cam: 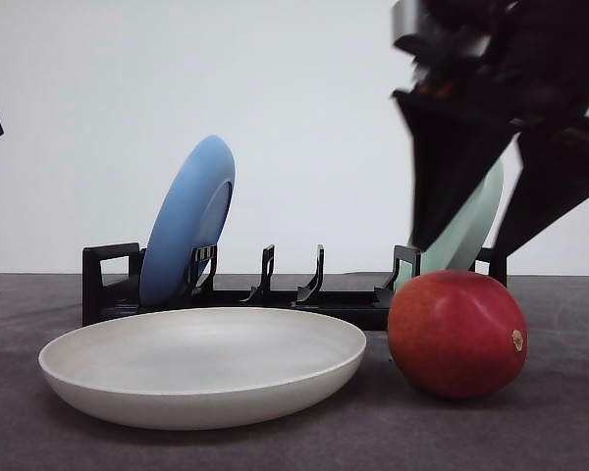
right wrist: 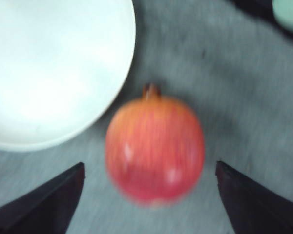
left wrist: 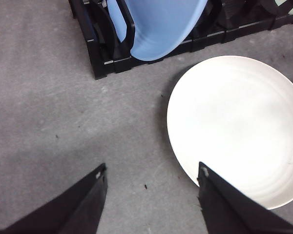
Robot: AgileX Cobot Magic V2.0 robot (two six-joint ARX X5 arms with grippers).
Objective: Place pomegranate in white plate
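The red pomegranate (cam: 457,334) rests on the grey table just right of the white plate (cam: 202,365), apart from its rim. My right gripper (cam: 463,247) hangs open directly above the fruit, fingers spread wider than it and nothing touching. In the right wrist view the pomegranate (right wrist: 155,148) lies between the two dark fingers (right wrist: 46,204), with the white plate (right wrist: 53,68) beside it. My left gripper (left wrist: 151,175) is open over bare table beside the white plate (left wrist: 239,126), holding nothing.
A black dish rack (cam: 245,289) stands behind the plate, holding an upright blue plate (cam: 188,218) at its left and a pale green plate (cam: 466,231) at its right, behind my right gripper. Grey table surface (left wrist: 49,107) surrounds everything.
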